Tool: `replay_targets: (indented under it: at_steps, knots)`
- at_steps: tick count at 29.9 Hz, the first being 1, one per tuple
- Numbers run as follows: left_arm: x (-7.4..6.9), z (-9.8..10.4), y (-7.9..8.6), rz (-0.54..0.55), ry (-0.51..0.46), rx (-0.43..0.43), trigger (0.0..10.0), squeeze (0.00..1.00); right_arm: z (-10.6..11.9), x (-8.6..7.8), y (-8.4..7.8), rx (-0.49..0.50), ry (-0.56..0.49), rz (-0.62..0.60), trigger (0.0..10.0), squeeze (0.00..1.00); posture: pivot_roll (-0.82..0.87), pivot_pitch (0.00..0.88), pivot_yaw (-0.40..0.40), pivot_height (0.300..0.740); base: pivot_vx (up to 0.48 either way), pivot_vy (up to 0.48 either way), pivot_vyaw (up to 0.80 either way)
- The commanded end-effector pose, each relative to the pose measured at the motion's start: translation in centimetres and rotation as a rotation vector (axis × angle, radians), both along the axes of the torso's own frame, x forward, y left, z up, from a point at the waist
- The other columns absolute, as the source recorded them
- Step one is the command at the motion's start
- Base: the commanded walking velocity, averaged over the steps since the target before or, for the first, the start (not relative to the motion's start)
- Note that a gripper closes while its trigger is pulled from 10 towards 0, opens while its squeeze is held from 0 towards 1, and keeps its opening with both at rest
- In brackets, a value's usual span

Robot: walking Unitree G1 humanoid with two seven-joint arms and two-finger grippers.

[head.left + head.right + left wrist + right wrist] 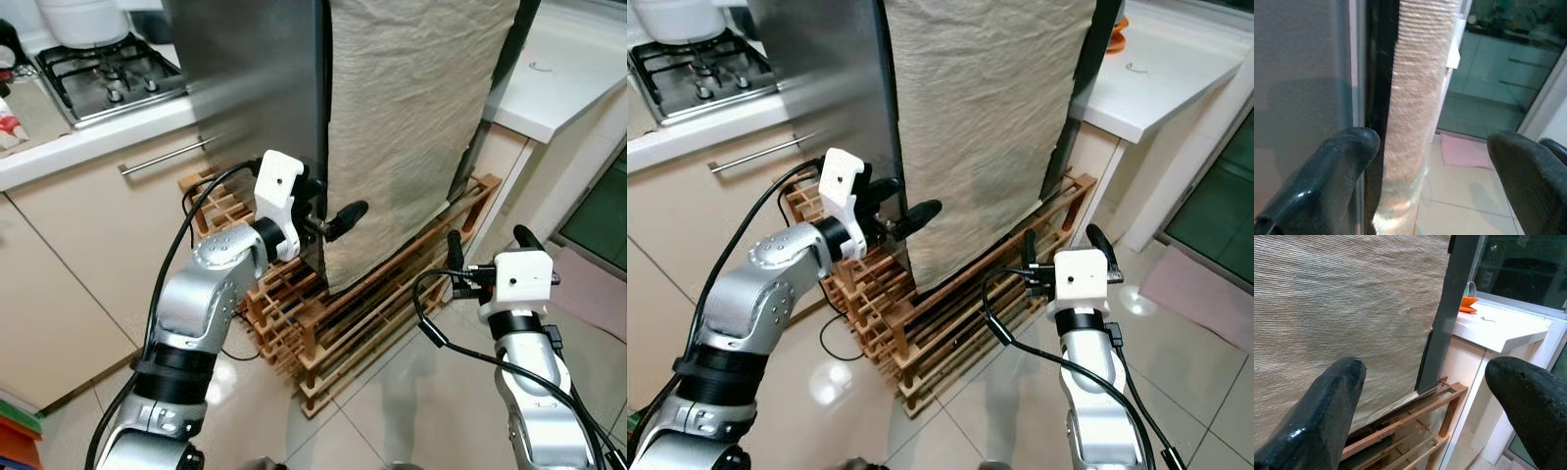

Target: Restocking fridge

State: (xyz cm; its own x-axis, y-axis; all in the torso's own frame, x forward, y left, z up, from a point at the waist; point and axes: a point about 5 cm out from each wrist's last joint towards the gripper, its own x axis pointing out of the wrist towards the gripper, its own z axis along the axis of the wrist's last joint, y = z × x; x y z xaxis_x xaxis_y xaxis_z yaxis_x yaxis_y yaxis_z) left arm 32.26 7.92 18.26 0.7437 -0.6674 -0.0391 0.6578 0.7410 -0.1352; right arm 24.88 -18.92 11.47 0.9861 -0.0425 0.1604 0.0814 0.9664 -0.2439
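The left gripper (328,217), fingers spread, straddled the fridge (260,88) door edge at twelve o'clock; it could snag the beige cloth (411,117) instead (a loose hanging cover). The right gripper (485,250) hovered open at four o'clock.

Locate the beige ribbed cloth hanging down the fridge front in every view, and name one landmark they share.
Left eye view: beige ribbed cloth, upper centre.
Right eye view: upper centre, slightly further left.
Left wrist view: seen edge-on, between the left hand's fingers.
Right wrist view: broad sheet.
Shared landmark: the fridge's dark vertical edge bordering the cloth.
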Motion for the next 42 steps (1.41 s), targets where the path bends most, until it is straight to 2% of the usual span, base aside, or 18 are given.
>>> replay_targets:
  at_steps: [1,4,12,13,14,17,20,22,25,28,42]
  knots:
    - [0.7,0.8,-0.1,0.044,0.010,-0.041,10.0,0.00,0.1,0.0,0.0,0.002,-0.001,-0.004,10.0,0.00,-0.15,0.000,0.051,0.740,0.000,0.000,0.00]
    - [0.9,0.8,-0.1,0.063,0.037,-0.059,10.0,0.00,0.2,0.0,0.0,0.002,-0.001,-0.006,10.0,0.00,-0.15,0.000,0.050,0.740,0.000,0.000,0.00]
    - [0.6,1.1,-2.4,-0.038,-0.004,-0.038,10.0,0.00,0.2,0.0,0.0,0.001,-0.001,-0.006,10.0,0.00,-0.15,0.000,0.049,0.740,0.000,0.000,0.00]
    - [0.1,1.6,-3.5,-0.115,-0.048,-0.028,10.0,0.00,0.2,0.0,0.0,0.001,-0.001,-0.007,10.0,0.00,-0.15,0.000,0.049,0.740,0.000,0.000,0.00]
    - [0.1,1.6,-3.5,-0.115,-0.048,-0.028,10.0,0.00,0.2,0.0,0.0,0.001,-0.001,-0.007,10.0,0.00,-0.15,0.000,0.049,0.740,0.000,0.000,0.00]
    - [-1.2,2.9,-5.2,-0.307,-0.137,-0.042,10.0,0.00,0.2,0.1,0.1,0.002,-0.002,-0.007,10.0,0.00,-0.16,0.000,0.048,0.740,0.000,0.000,0.00]
    - [-2.2,3.7,-6.3,-0.460,-0.182,-0.072,10.0,0.00,0.2,0.1,0.1,0.003,0.000,-0.007,10.0,0.00,-0.15,0.000,0.047,0.740,0.000,0.000,0.00]
    - [-2.4,3.9,-6.7,-0.502,-0.186,-0.082,10.0,0.00,0.2,0.2,0.1,0.003,-0.001,-0.006,10.0,0.00,-0.16,0.000,0.049,0.740,0.000,0.000,0.00]
    - [-2.5,4.0,-6.8,-0.513,-0.188,-0.087,10.0,0.00,0.2,0.2,0.1,0.003,-0.001,-0.006,10.0,0.00,-0.16,0.000,0.049,0.740,0.000,0.000,0.00]
    - [-2.7,4.5,-7.5,-0.571,-0.196,-0.120,10.0,0.00,0.2,0.2,-0.1,0.004,-0.004,-0.012,10.0,0.00,-0.17,0.000,0.051,0.740,0.000,0.000,0.00]
    - [-2.4,4.9,-8.1,-0.603,-0.179,-0.177,10.0,0.00,0.1,0.2,0.1,0.009,0.000,-0.016,10.0,0.00,-0.17,0.000,0.055,0.740,0.000,0.000,0.00]
